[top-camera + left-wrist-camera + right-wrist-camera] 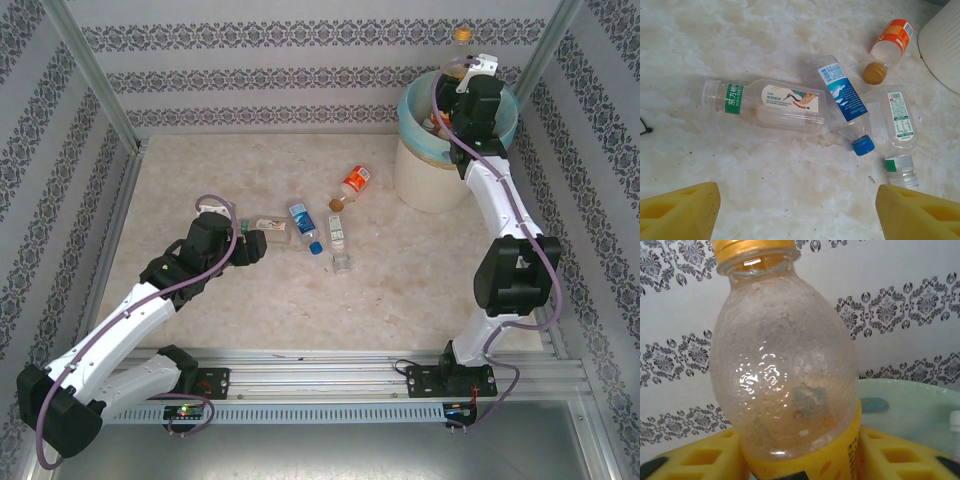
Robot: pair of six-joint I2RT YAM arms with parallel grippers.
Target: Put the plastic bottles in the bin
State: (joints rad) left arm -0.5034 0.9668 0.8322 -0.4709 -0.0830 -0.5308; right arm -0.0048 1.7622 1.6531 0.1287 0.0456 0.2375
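Clamps right gripper on clear plastic bottle w/ yellow cap + yellow label, yellow fingers either side of label, bottle upright. Holds it above round cream-white bin w/ blue-green bag liner, at far right of beige marbled table. Spreads left gripper wide, well above table, approx centre-left. Just ahead: lying capless clear bottle w/ green neck band + bird label, base against clear bottle w/ blue label + blue cap; next to that, capless clear bottle w/ white-green label; beyond, near bin wall, clear bottle w/ orange label + brownish cap.
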